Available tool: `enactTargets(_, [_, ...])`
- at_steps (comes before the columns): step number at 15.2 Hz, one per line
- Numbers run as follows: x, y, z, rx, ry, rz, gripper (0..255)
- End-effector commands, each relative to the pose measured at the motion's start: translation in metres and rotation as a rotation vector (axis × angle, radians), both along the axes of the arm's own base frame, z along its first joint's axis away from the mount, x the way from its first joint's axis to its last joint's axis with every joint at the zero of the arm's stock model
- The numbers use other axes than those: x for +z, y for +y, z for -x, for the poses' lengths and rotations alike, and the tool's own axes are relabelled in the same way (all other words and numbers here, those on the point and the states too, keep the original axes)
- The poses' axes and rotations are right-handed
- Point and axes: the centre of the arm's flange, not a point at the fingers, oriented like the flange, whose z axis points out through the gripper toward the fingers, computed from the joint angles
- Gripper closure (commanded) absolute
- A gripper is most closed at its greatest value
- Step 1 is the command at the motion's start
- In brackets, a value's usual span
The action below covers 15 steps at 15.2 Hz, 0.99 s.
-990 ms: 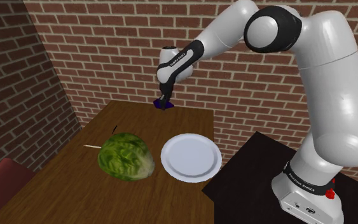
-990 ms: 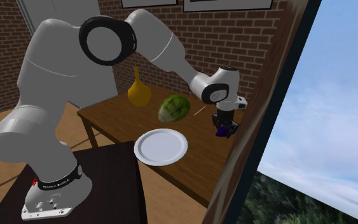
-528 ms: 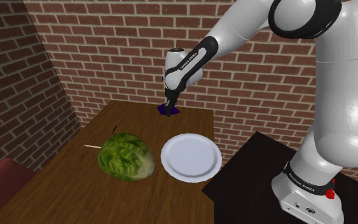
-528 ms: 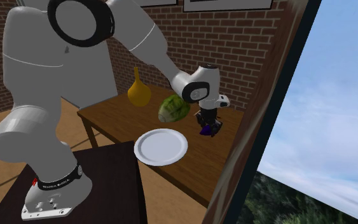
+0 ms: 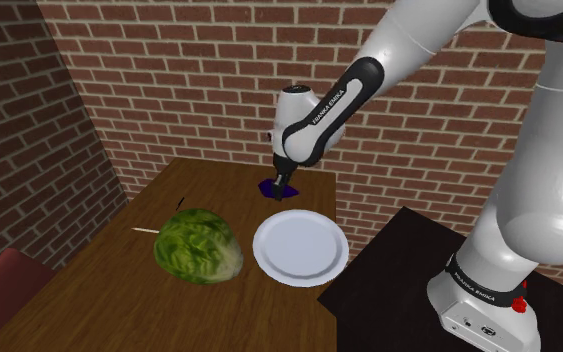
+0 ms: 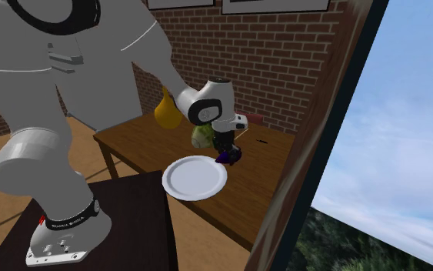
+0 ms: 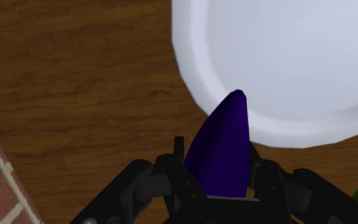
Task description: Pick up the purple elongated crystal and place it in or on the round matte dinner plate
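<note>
Since a second ago your arm has swung the gripper [image 5: 281, 186] away from the far end of the table [image 5: 99, 290] and back toward the stand. In the shoulder view it now hangs just beyond the far rim of the white plate [image 5: 299, 247], and the purple crystal [image 5: 268, 188] shows as a dark patch at its tip. You are carrying rather than reaching, so I judge the pick done and the placing under way. The lettuce [image 5: 199, 245] sits just beside the plate on this view's left, out of your path.

In the second exterior view the gripper [image 6: 226, 154] has come from beside the wall on the right to a spot over the plate's far edge, in front of the lettuce. The crystal hangs below it and appears to be off the table.

In the wrist view your two fingers [image 7: 179, 159] are closed against the crystal's sides, clasping its thick end. They stand only as far apart as the crystal is wide. Its pointed tip projects forward and overlaps the plate's rim, and most of the plate lies beyond it. You likely need a little more travel toward the plate's middle before lowering and letting go.
</note>
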Motion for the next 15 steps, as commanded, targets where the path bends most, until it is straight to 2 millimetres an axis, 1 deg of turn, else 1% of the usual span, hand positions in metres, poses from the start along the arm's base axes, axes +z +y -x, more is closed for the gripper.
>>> enactTargets(1, [-0.001, 0.008, 0.026, -0.001, -0.001, 0.0, 255])
enactTargets(9, [-0.002, 0.039, 0.127, -0.001, -0.001, 0.0, 255])
enactTargets(10, [-0.002, 0.042, 0.137, -0.001, -0.001, 0.0, 255])
enactTargets(15, [-0.028, 0.042, 0.137, -0.001, -0.001, 0.0, 255])
